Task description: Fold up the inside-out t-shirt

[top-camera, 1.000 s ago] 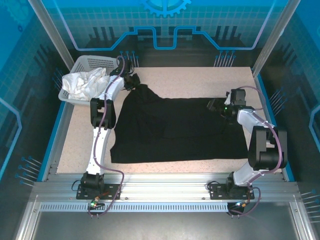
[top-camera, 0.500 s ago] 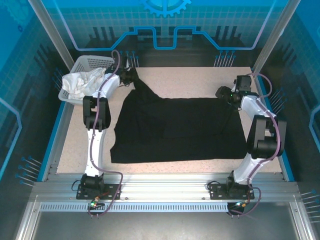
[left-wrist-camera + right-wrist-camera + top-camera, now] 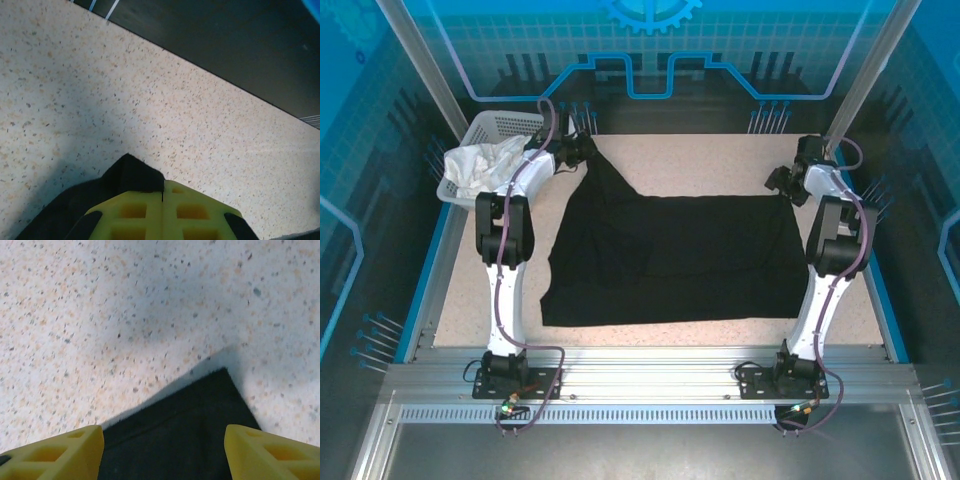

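Observation:
The black t-shirt (image 3: 670, 255) lies spread over the middle of the table, plain black side up, no print showing. Its far left corner is drawn up into a point (image 3: 592, 165) toward the table's back left. My left gripper (image 3: 578, 152) is shut on that corner; in the left wrist view the yellow fingers (image 3: 135, 212) are pressed together with black cloth (image 3: 131, 175) pinched between them. My right gripper (image 3: 782, 181) hovers open over the shirt's far right corner (image 3: 210, 405), its yellow fingertips (image 3: 60, 452) wide apart on either side of the cloth.
A white basket (image 3: 510, 125) holding a white cloth garment (image 3: 485, 165) stands at the back left, close beside the left arm. Bare speckled tabletop (image 3: 710, 160) runs along the back behind the shirt. Blue rails edge the table's left and right sides.
Both grippers moved toward the back of the table. The left one pulled its shirt corner further back and left; the right one closed a little, and the far right corner now lies flat beneath it.

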Tool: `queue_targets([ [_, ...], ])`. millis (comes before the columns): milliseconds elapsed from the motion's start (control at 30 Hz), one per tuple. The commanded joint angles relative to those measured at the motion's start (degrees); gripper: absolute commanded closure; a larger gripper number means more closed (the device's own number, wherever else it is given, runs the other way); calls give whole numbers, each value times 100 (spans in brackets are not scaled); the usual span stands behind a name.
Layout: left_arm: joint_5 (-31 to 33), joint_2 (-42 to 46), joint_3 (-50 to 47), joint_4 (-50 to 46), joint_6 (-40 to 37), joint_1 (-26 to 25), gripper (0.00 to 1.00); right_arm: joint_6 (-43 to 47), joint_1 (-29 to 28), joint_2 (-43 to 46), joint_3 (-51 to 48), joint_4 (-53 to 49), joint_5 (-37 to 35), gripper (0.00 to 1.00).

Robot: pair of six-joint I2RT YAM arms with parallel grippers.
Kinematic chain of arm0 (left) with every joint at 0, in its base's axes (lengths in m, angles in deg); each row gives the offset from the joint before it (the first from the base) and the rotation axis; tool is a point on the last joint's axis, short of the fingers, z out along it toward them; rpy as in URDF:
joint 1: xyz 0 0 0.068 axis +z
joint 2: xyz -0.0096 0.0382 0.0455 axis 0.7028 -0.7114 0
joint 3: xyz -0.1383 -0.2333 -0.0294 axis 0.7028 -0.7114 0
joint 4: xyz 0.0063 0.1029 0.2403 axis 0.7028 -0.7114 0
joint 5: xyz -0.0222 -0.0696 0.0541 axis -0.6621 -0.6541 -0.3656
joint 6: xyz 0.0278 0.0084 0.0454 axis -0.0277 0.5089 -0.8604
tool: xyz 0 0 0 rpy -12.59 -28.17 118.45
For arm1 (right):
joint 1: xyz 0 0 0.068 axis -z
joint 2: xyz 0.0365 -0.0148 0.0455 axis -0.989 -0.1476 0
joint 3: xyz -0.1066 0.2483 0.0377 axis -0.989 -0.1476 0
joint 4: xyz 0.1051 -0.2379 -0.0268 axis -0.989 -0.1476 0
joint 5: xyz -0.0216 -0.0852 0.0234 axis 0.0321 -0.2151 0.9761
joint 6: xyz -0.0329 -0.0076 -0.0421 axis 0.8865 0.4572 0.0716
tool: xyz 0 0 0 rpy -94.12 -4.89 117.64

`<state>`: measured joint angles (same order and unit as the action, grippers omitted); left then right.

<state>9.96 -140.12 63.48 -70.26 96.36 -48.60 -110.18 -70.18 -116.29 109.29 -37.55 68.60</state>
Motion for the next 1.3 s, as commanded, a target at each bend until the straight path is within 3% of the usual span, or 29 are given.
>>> queue_targets([
  [0,-186,367,-157,229,28,0,100,179,51,-348,601,-760,-394,37],
  [200,-240,417,-248,291,21,-62,100,302,41,-842,1262,-1257,-657,39],
  [300,-248,419,-256,291,3,-80,100,368,14,-1163,1574,-1456,-599,45],
  [600,-248,697,-490,236,-64,-102,100,593,1,-1410,1938,-1529,-661,86],
  [733,-228,1031,-796,269,-72,-120,100,710,0,-1299,1963,-1433,-604,98],
  [1267,-93,3067,-2708,497,166,-203,100,959,29,847,191,-347,268,100],
])
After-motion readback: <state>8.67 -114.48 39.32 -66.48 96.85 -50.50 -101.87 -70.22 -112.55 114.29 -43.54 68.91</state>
